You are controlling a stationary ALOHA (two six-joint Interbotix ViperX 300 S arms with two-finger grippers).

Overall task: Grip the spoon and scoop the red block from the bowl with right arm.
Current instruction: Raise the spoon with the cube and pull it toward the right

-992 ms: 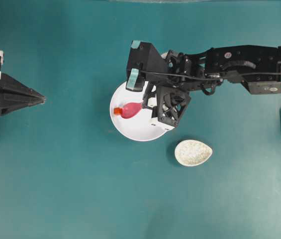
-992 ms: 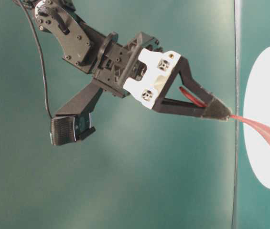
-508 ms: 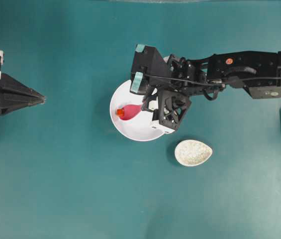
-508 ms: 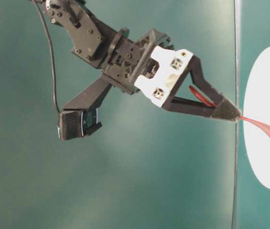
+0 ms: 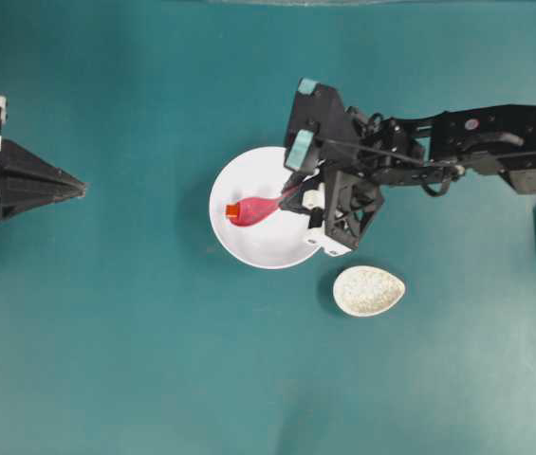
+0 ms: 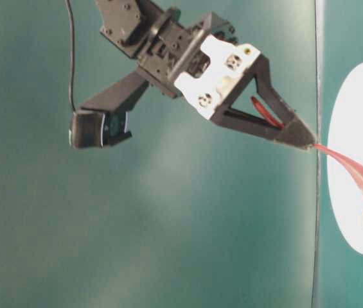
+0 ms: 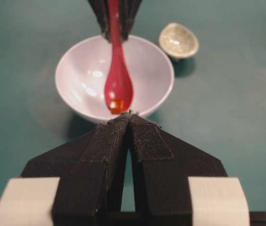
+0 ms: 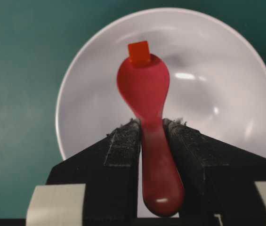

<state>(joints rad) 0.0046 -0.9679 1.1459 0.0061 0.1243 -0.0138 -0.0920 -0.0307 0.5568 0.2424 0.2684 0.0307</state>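
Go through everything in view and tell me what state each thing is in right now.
right gripper: shut on the spoon's handle
spoon: held over the bowl, block at its tip
red block: on the spoon's front edge
bowl: upright
left gripper: shut, holding nothing
speckled dish: upright, empty

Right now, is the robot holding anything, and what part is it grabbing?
Yes. The right gripper pinches the spoon by its handle. The left gripper is shut and holds nothing.
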